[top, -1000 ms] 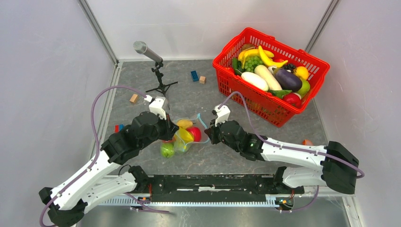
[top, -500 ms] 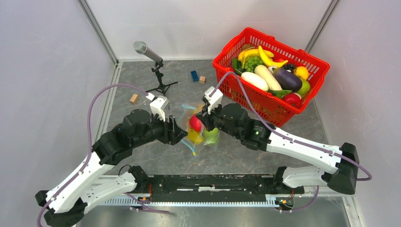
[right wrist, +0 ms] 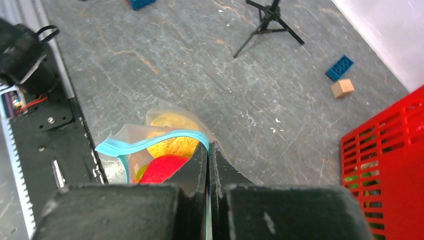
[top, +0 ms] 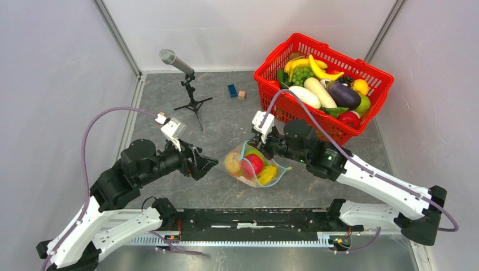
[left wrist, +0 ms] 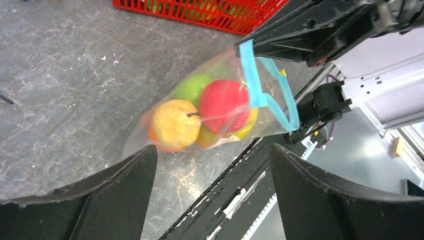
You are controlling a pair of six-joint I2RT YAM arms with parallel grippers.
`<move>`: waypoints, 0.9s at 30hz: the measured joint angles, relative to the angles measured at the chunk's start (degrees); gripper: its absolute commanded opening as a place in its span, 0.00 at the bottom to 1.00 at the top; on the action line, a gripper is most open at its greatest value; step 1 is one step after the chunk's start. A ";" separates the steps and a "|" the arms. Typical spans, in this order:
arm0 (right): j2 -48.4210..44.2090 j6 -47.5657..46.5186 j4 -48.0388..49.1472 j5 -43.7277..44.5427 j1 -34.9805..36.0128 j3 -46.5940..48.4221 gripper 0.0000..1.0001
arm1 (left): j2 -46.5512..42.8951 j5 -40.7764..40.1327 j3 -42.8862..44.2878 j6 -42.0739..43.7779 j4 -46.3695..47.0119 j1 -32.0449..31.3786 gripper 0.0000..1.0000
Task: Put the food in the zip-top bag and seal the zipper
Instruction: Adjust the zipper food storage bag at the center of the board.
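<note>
The zip-top bag (top: 251,167) is clear and holds the food: a red apple (top: 255,164), a yellow-orange fruit (top: 233,164), a green one (top: 254,153) and a lemon (top: 267,174). My right gripper (top: 261,141) is shut on one end of the zipper (right wrist: 150,141), the light blue strip, at the jaws (right wrist: 208,150). The strip's two sides gape apart in a loop (left wrist: 270,95). The bag (left wrist: 227,60) slopes down from that grip toward the table. My left gripper (top: 207,164) stands open to the bag's left, apart from it, with nothing between its fingers (left wrist: 212,148).
A red mesh basket (top: 361,132) full of toy produce stands at the back right. A microphone on a small tripod (top: 182,68) stands at the back left, with a blue brick (top: 232,90) and a wooden block (top: 242,95) nearby. The black rail (top: 254,217) runs along the near edge.
My left gripper opened, let go of the bag and rose. The right gripper kept its hold and lifted the bag of fruit.
</note>
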 measured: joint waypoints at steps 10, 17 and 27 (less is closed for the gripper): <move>-0.31 -10.45 -1.60 -9.81 -1.81 0.07 0.00 | 3.13 9.46 -5.42 5.79 8.59 0.00 0.85; 1.44 -15.41 0.09 -14.49 -5.31 -0.63 0.00 | -0.74 11.78 -15.21 11.10 17.31 0.00 0.78; 6.84 -20.68 0.13 -21.68 -10.51 0.17 0.00 | -7.76 12.52 -26.71 22.95 29.07 0.00 0.76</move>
